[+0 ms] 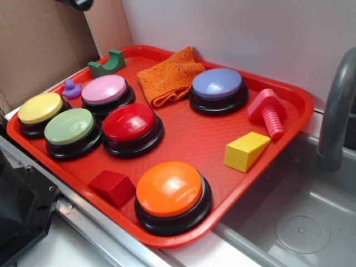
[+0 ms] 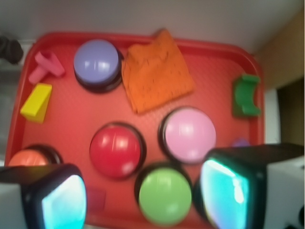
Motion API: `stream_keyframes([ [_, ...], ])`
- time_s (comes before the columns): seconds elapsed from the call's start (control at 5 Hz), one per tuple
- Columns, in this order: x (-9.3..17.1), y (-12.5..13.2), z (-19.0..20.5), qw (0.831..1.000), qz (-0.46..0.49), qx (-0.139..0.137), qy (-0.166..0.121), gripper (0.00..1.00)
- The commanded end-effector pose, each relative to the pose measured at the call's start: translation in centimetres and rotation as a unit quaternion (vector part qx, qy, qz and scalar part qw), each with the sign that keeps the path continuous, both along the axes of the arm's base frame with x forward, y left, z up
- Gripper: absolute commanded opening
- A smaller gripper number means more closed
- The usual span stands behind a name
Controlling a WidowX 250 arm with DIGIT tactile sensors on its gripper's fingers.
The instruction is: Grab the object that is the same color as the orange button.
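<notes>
The object, a rumpled orange knitted cloth point(image 1: 169, 78) point(image 2: 157, 71), lies at the back of the red tray point(image 1: 189, 142) between the pink and purple buttons. The orange button point(image 1: 169, 189) point(image 2: 27, 157) stands at the tray's front edge; in the wrist view my left finger partly covers it. My gripper point(image 2: 145, 195) hangs well above the tray, open, with nothing between its fingers point(image 2: 233, 191). Under the gap lies the green button point(image 2: 164, 195), and just ahead of the gap the red button point(image 2: 116, 150). The cloth is far ahead of the fingertips. In the exterior view only a dark bit of the arm point(image 1: 78, 3) shows at the top edge.
Also on the tray are the purple point(image 1: 218, 84), pink point(image 1: 104, 90) and yellow point(image 1: 40, 108) buttons, a red block point(image 1: 114, 186), a yellow wedge point(image 1: 245, 150), a pink bolt point(image 1: 268, 111), a green arch point(image 1: 108, 64) and a purple duck point(image 1: 71, 88). A sink point(image 1: 300, 222) and faucet point(image 1: 336, 111) lie to the right.
</notes>
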State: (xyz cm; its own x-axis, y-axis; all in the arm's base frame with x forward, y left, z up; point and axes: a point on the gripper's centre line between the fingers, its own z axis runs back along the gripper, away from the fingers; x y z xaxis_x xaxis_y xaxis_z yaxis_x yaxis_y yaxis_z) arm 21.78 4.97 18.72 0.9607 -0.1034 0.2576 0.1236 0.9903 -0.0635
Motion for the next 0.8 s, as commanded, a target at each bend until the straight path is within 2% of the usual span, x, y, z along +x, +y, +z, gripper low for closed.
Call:
stream_keyframes([
  [0.0, 5.6, 2.2, -3.9, 0.998, -0.029, 0.019, -0.056, 1.0],
  [0.2, 7.5, 2.6, -6.6, 0.998, -0.044, 0.028, -0.042, 1.0],
  [0.6, 9.9, 3.6, -10.5, 0.996, -0.076, 0.042, -0.038, 1.0],
])
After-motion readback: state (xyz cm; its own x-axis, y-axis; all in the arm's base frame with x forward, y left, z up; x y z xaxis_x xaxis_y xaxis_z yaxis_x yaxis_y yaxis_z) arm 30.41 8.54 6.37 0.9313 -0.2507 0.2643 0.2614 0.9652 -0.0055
